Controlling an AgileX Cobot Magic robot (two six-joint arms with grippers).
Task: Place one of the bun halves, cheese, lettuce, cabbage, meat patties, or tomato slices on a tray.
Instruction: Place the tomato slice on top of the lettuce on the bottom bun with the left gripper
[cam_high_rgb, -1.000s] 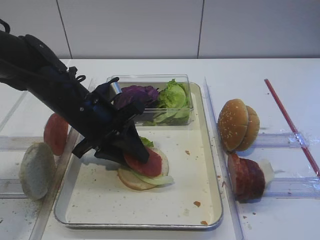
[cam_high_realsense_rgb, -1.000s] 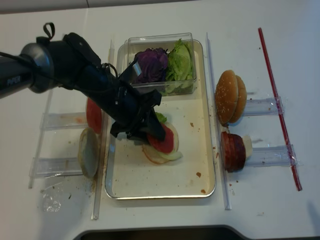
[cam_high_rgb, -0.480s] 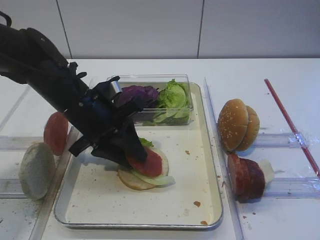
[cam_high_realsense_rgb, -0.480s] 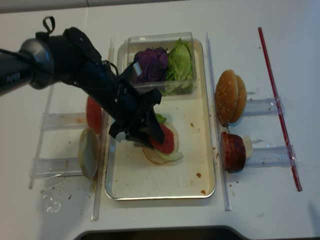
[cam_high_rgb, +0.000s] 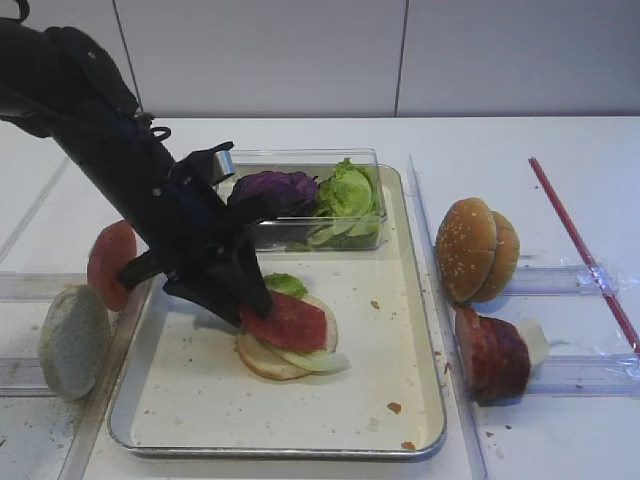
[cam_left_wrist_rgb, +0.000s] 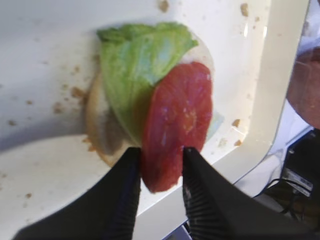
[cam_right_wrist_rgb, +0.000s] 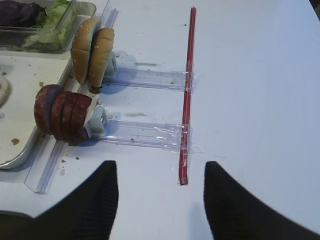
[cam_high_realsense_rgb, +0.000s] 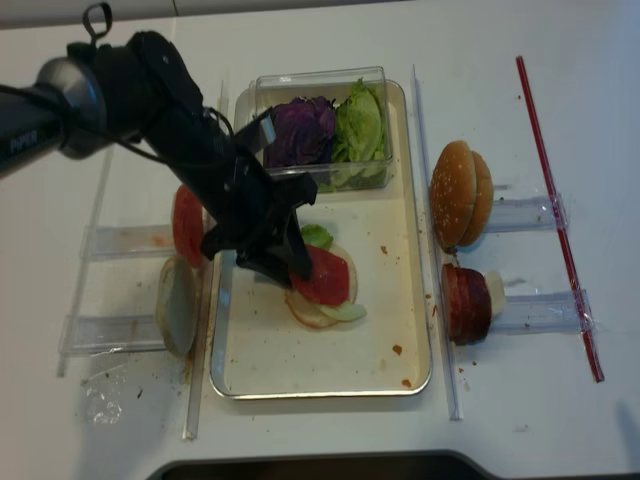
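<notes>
1. At the far left of the bench (cam_high_rgb: 300, 135), spare stock stands on edge in clear racks: a pale bun half (cam_high_rgb: 72, 342) nearest you and a tomato slice (cam_high_rgb: 108, 263) behind it. Neither is touched.
2. Your left tool (cam_left_wrist_rgb: 161, 172) has let go of a second tomato slice (cam_left_wrist_rgb: 178, 125) and is backing off, the slice's near edge still between the parted fingers (cam_left_wrist_rgb: 122, 192). The wrist view shows the slice tilted, its far edge down on the stack.
3. The relation that matters: the slice lies straight ahead of the tool, already over the lettuce leaf (cam_left_wrist_rgb: 132, 65) and the bottom bun (cam_left_wrist_rgb: 95, 125) on the tray (cam_high_rgb: 420, 330). It is offset toward the tray's left rim, so part of the lettuce shows beyond it.
4. As I judge it, the placing is nearly done. The next move calls for backing off further along the tool's own line, up and to the left, so the slice drops flat instead of dragging off the stack.
5. The risk: the slice looks wet and may cling to one finger as you lift.
6. Further back on the tray, the clear plastic box (cam_high_rgb: 300, 160) holds purple cabbage (cam_high_rgb: 275, 187) and more lettuce.
7. Right of the tray, sesame bun tops (cam_high_rgb: 478, 248) and meat patties (cam_high_rgb: 492, 350) stand in their racks.
8. Your right tool (cam_right_wrist_rgb: 160, 200) is open and empty, well apart from the stack, with the red strip (cam_right_wrist_rgb: 187, 90) ahead of it. The left arm is plainly the nearer.
</notes>
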